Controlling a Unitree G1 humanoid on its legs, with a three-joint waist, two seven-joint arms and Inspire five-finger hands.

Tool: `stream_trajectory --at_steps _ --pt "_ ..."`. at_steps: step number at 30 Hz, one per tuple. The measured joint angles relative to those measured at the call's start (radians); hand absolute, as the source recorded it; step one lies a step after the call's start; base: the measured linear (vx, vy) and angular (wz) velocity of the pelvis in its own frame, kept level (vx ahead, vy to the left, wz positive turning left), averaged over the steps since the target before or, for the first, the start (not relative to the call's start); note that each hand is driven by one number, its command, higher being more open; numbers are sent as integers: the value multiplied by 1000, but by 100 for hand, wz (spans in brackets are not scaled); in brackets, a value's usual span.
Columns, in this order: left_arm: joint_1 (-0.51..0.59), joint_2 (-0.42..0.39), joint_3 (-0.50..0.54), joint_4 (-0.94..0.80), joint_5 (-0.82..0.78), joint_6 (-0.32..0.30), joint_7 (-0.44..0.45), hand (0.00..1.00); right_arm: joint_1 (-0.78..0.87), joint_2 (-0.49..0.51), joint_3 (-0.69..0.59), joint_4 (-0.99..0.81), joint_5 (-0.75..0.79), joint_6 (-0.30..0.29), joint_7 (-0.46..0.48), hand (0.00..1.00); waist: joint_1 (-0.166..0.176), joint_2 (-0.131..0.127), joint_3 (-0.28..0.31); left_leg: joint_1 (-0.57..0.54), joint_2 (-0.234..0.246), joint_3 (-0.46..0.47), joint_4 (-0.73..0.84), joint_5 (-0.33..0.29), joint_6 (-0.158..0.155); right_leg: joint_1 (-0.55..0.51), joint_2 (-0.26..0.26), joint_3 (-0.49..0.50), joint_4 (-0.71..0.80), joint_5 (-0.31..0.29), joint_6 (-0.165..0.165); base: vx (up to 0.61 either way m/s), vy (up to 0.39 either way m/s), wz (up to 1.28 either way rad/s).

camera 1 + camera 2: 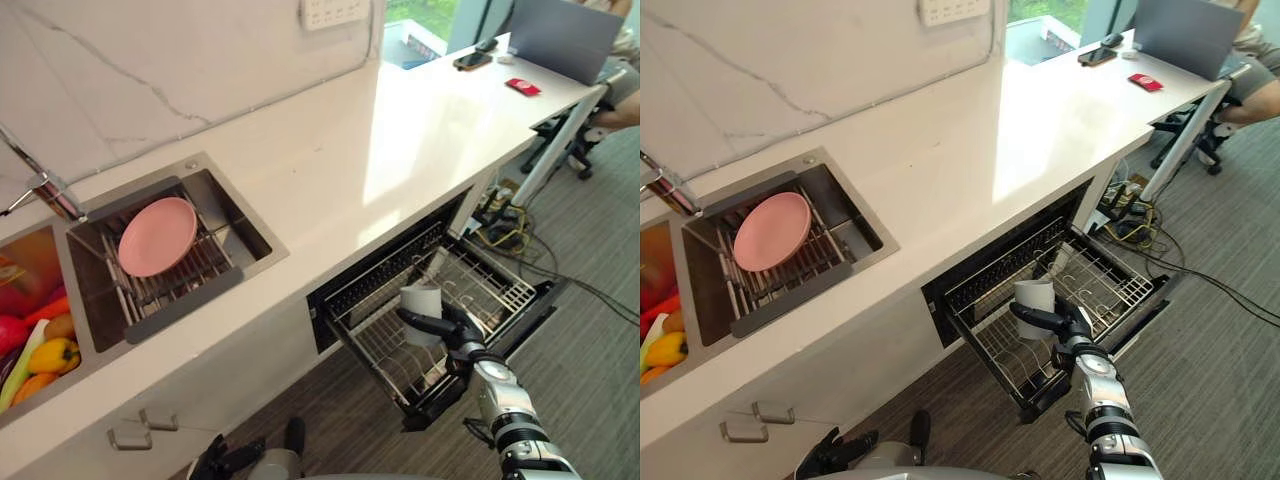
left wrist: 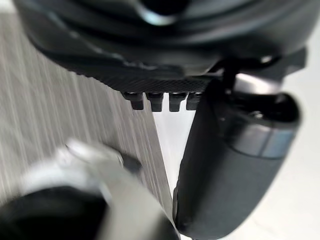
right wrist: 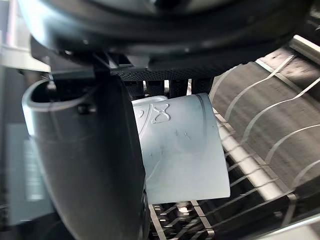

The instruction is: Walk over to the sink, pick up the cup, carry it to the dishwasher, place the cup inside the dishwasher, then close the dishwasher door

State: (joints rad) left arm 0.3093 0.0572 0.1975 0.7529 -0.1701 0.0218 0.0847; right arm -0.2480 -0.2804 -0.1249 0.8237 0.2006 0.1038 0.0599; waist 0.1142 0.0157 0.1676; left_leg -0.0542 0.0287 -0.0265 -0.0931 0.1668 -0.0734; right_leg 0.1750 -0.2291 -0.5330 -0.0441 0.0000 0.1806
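My right hand (image 1: 447, 330) holds a pale grey cup (image 1: 421, 311) over the pulled-out wire rack (image 1: 500, 290) of the open dishwasher (image 1: 385, 268). Thumb and fingers curl round the cup (image 3: 180, 150), which hangs just above the rack's wires (image 3: 260, 185). In the right eye view the same cup (image 1: 1033, 303) sits in the hand (image 1: 1065, 325) over the rack's middle. My left hand (image 1: 235, 458) hangs low by the floor under the counter, fingers open and holding nothing (image 2: 160, 102).
A sink (image 1: 235, 215) in the white counter (image 1: 380, 130) holds a pink plate (image 1: 157, 236) on a wire drainer. Fruit and vegetables (image 1: 40, 350) fill a basin at the left. A desk with a laptop (image 1: 560, 35) stands beyond, with cables (image 1: 510, 235) on the floor.
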Motion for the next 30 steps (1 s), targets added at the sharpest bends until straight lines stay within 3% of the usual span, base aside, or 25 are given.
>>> stream_trajectory --at_steps 8,9,16,24,30 --pt "-27 0 -10 9 8 -8 -3 100 -68 7 11 126 -38 -14 17 0 26 24 111 -52 -16 -80 0 33 -1 -6 -1 -84 31 -10 -7 -65 16 34" --pt "-30 4 -10 29 -8 -9 -5 100 -87 -4 12 135 -76 -22 14 100 33 26 119 -60 -20 -96 0 38 0 -4 -1 -101 33 -17 -14 -38 7 25" --pt "-33 10 -35 40 -50 -20 -45 100 -130 -5 29 194 -170 -26 -45 100 64 30 146 -64 -32 -146 0 50 5 13 -6 -149 62 -45 -14 -13 -10 25" --pt "-32 16 -48 45 -66 -29 -53 100 -130 4 53 195 -274 -29 -152 100 62 31 148 -45 -31 -146 0 49 4 31 -10 -146 67 -48 -16 -9 1 -1" --pt "-21 20 -45 51 -110 -33 -75 100 1 25 11 -98 -218 -51 -254 100 49 23 142 0 -12 -68 -1 24 -1 28 -11 -63 65 -50 -19 -35 7 -36"
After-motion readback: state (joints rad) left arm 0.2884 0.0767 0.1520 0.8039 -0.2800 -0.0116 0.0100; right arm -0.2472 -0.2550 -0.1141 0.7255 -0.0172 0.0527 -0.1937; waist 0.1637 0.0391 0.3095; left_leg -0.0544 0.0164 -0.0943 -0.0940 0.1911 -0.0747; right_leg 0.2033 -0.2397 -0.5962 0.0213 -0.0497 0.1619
